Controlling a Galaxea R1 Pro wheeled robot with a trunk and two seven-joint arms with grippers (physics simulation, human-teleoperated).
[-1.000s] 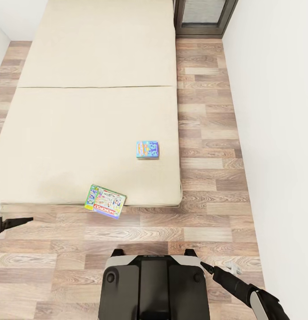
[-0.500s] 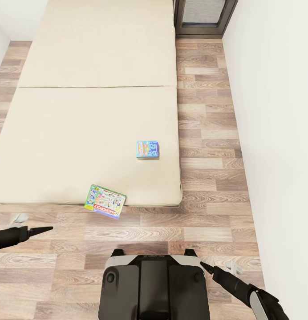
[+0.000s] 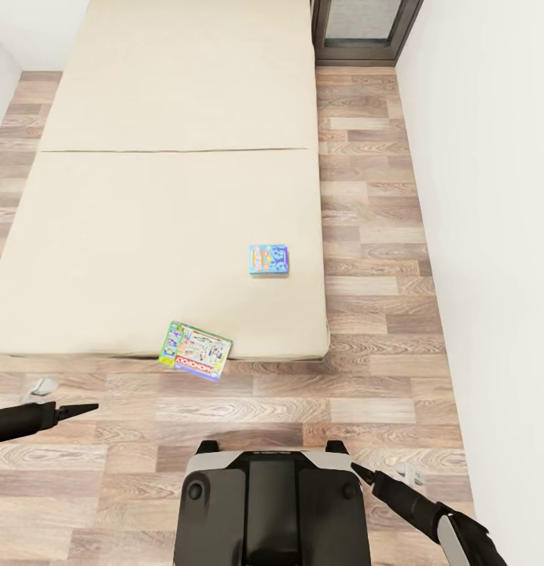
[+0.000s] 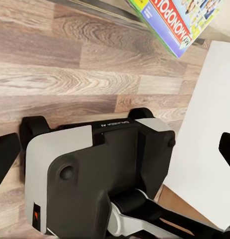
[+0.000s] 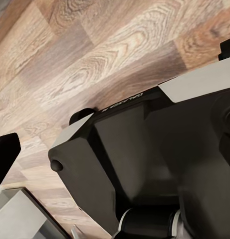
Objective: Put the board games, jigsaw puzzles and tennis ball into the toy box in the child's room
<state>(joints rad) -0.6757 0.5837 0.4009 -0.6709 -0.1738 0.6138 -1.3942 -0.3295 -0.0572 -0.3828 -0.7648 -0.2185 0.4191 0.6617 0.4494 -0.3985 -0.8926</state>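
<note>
As the robot faces the bed, two board games lie within view on the mattress.

The flat green-and-purple Monopoly board game box (image 3: 196, 350) overhangs the near edge of the cream mattress (image 3: 146, 228), probably the easier reach; the small blue square board game box (image 3: 268, 259) lies flat farther in, near the right edge. That makes two games, both untouched. The left gripper (image 3: 77, 409) hangs low over the wood-plank floor (image 3: 366, 314) to the left of the robot's dark base (image 3: 272, 503), fingers spread wide apart and empty; the right gripper (image 3: 362, 473) is beside the base, its spread impossible to judge.
</note>
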